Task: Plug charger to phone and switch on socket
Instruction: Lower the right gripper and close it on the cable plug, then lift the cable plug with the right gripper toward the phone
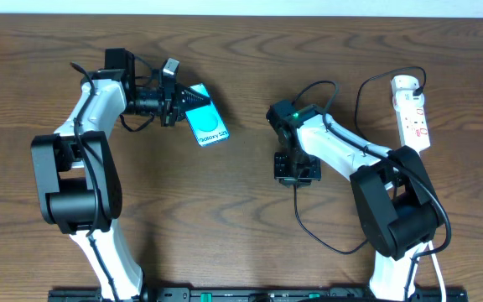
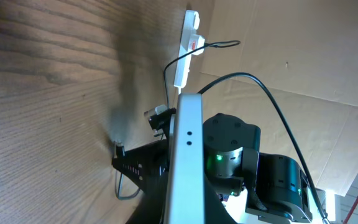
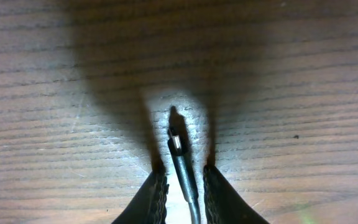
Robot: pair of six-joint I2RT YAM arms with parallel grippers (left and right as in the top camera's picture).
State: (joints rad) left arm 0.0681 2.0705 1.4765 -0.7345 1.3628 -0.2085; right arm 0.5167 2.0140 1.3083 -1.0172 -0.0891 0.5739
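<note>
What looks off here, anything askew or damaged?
Nothing is damaged or spilled. Only the phone is askew, diagonal to the table edge, one end in the left gripper. The charger plug lies straight inside the open right gripper.

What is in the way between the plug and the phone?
Nothing visible. Only bare table lies between the plug, between the open fingers of the right gripper, and the phone held in the left gripper.

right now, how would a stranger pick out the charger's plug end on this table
On the wooden table, find the right gripper, pointing down near the centre. Between its two fingers lies the charger: a thin black cable ending in a small silvery plug tip. Unlike the white socket strip, it is dark and wire-thin.
</note>
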